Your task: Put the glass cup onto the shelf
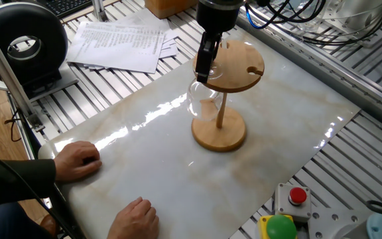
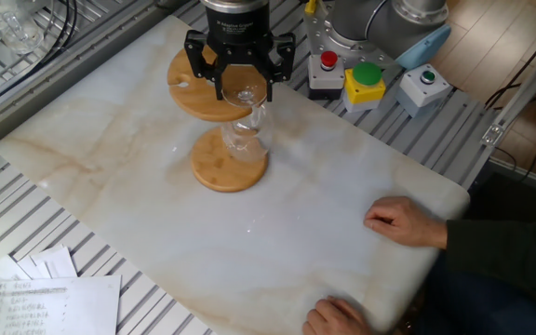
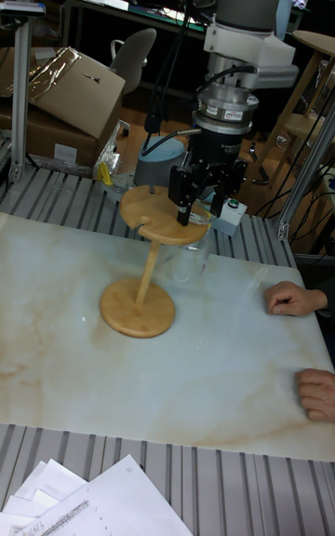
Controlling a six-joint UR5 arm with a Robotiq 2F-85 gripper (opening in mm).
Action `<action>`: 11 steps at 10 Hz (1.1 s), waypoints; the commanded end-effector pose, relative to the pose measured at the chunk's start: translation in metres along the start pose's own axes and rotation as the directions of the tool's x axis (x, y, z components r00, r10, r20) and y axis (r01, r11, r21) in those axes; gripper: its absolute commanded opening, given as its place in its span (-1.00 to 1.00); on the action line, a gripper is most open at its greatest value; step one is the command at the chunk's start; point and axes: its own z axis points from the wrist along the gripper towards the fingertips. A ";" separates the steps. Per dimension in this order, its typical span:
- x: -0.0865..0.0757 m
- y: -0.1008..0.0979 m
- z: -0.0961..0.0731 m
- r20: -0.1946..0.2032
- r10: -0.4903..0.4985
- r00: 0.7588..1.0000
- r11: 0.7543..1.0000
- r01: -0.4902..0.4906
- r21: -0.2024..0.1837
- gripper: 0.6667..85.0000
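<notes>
The glass cup [image 1: 203, 103] hangs upside down, foot uppermost, with its bowl beside the shelf's post and partly under the top disc. My gripper [image 1: 204, 66] is shut on the glass cup's foot at the near edge of that disc. The shelf [image 1: 242, 66] is a bamboo stand with a notched round top, a thin post and a round base [image 1: 219, 135]. In the other fixed view my gripper [image 2: 240, 86] holds the foot over the glass cup [image 2: 242, 140], level with the shelf [image 2: 194, 88]. The tall fixed view shows the gripper [image 3: 203, 208], the glass cup [image 3: 186, 263] and the shelf [image 3: 154, 210].
A person's two hands [image 1: 78, 159] [image 1: 134, 216] rest on the marble board's near edge. A button box with a red button [image 1: 298, 196] and a green button [image 2: 368, 74] stands beside the board. Papers [image 1: 121, 43] and a black round device [image 1: 25, 46] lie behind it.
</notes>
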 end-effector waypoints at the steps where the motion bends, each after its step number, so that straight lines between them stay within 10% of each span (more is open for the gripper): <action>1: 0.002 -0.005 0.001 -0.004 -0.023 1.000 1.000 0.023 0.010 -0.80; 6: -0.015 0.006 -0.008 -0.003 -0.037 0.999 0.999 0.037 0.009 0.02; 11: -0.015 -0.002 -0.005 -0.007 -0.090 0.996 0.996 0.090 0.026 0.38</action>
